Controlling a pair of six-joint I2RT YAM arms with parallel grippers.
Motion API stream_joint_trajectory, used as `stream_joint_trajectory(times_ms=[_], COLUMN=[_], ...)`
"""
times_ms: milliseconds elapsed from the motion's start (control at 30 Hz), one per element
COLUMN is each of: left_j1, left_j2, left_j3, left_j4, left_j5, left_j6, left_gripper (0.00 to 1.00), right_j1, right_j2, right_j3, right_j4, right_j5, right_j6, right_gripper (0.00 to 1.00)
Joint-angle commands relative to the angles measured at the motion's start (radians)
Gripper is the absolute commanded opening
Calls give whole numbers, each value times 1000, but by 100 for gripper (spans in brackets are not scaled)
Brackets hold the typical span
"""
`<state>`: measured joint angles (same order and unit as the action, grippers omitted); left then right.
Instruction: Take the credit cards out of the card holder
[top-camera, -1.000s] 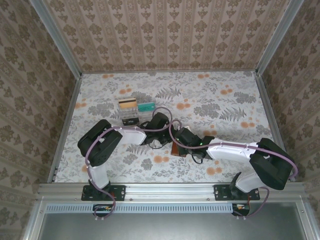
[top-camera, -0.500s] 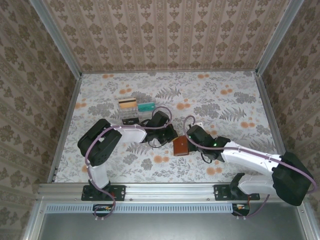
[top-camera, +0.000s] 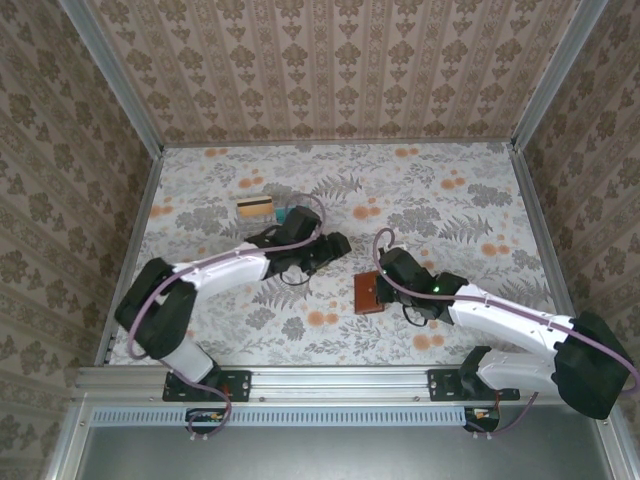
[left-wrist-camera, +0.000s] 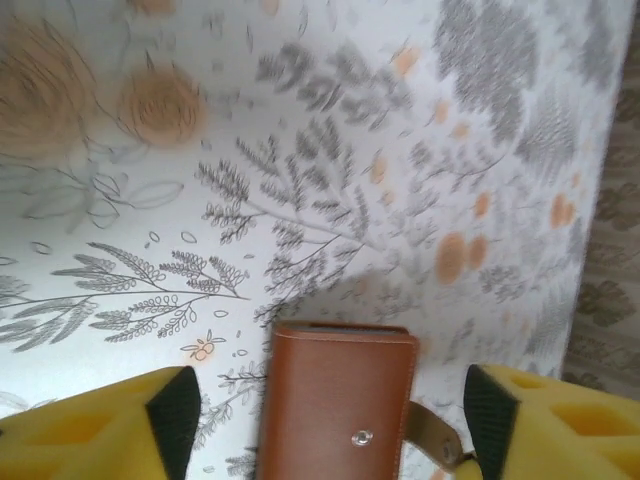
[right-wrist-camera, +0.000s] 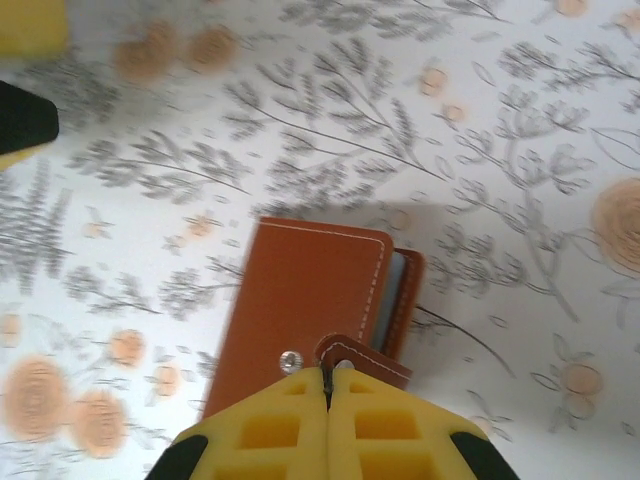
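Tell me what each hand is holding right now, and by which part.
The right hand appears to pinch the card holder by its snap strap; the left hand is open, holding nothing.

**Colour/pattern rundown**

- Table (top-camera: 450, 200): white cloth with a grey fern and leaf print and scattered orange blossoms.
- Walls (top-camera: 330, 60): beige paper, brown damask motifs in vertical stripes.
- Card holder (top-camera: 367, 292): mid-brown leather, pale stitching, silver snap stud. In the right wrist view, blue-grey lining peeks out at its 3 o'clock edge.
- Tan card (top-camera: 256, 206): dark stripe, lies at 10 o'clock from the card holder.
- Teal card (top-camera: 284, 214): at the tan card's 3 o'clock.
- Left tool (left-wrist-camera: 325, 415), right tool (right-wrist-camera: 327, 395): yellow fingers, black trim.
- Left arm (top-camera: 215, 268), right arm (top-camera: 500, 310): white and black links, purple cables.
- Frame rail (top-camera: 340, 380): silver-grey.
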<state>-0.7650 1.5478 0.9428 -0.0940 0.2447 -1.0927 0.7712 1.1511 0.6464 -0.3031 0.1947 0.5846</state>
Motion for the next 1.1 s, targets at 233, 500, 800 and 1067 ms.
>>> stream_joint_trajectory(times_ms=[233,500,800,1067], left_j1=[120,130,83,27], left_j2=[-286,-327,-280,-208], left_j3=[-59,-112,-115,-109], left_j4=[-207,-213,-203,-153], left_j5=[-135,-111,-106,-62], left_j6=[160,169,184,199], left_gripper=[100,97,93,76], right_j1=[50,22,-66,-66], right_j2=[71,44,41,140], right_j3=[186,123,20,7], right_j4=[47,-10,-77,-24], right_j5=[-130,-18,32,-30], right_j6=[45,47,18,29], right_gripper=[0,0,7,32])
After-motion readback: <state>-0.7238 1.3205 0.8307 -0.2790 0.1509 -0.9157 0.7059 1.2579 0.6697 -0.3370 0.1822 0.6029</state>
